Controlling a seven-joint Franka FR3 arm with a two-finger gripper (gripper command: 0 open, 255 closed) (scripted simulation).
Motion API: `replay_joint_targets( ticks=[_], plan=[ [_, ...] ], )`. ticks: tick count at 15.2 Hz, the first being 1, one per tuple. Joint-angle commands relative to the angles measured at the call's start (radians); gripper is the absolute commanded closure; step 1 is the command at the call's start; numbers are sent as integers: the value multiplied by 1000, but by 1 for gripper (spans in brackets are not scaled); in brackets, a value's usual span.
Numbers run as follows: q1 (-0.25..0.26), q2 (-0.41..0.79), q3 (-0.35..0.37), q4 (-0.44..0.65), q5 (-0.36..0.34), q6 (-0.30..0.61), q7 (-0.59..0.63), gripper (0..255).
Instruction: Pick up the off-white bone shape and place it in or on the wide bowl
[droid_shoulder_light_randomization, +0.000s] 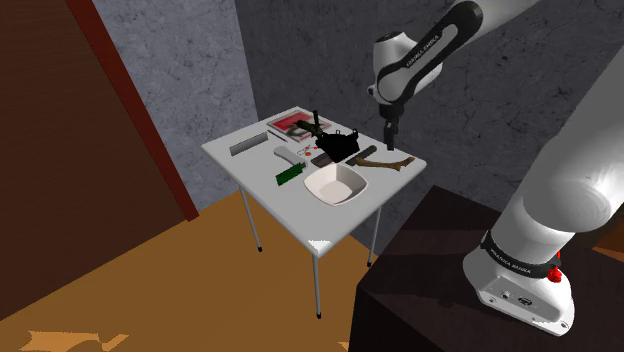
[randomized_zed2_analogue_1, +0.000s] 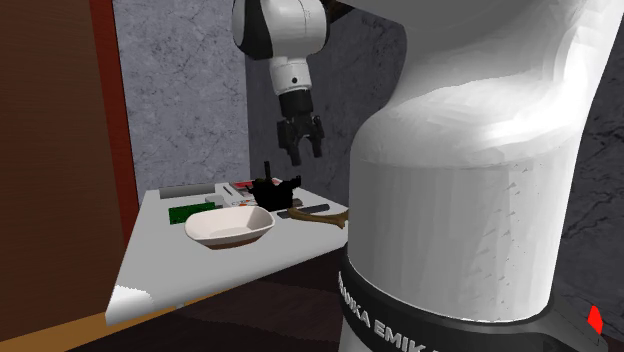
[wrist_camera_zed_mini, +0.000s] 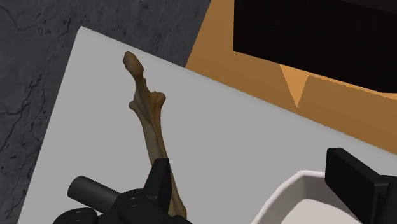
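Note:
A brown, bone-shaped piece (wrist_camera_zed_mini: 149, 121) lies flat on the grey table (droid_shoulder_light_randomization: 250, 175) near its corner by the stand; it also appears as the bone (droid_shoulder_light_randomization: 385, 162) and the bone (randomized_zed2_analogue_1: 322, 216). The wide white bowl (droid_shoulder_light_randomization: 337, 185) sits beside it toward the table's front edge, seen too as the bowl (randomized_zed2_analogue_1: 230, 227) and the bowl rim (wrist_camera_zed_mini: 289, 191). My black gripper (droid_shoulder_light_randomization: 390, 135) hangs well above the bone's end, pointing down, gripper (randomized_zed2_analogue_1: 300, 150). Its fingers stand apart and hold nothing, gripper (wrist_camera_zed_mini: 257, 184).
A black object with a handle (droid_shoulder_light_randomization: 335, 140) stands close behind the bowl and apart from the bone's end (wrist_camera_zed_mini: 114, 203). A red-and-white book (droid_shoulder_light_randomization: 290, 125), a green strip (droid_shoulder_light_randomization: 290, 175) and a grey flat piece (droid_shoulder_light_randomization: 245, 148) lie further along. The dark stand (droid_shoulder_light_randomization: 430, 290) is close.

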Motion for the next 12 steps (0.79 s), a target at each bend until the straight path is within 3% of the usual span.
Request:
replay_joint_targets(
  ticks=[1,12],
  plan=[
    [-8,90,-13,47,12,40,-48,0],
    [-102,553,10,332,85,202,-255,0]
  ],
)
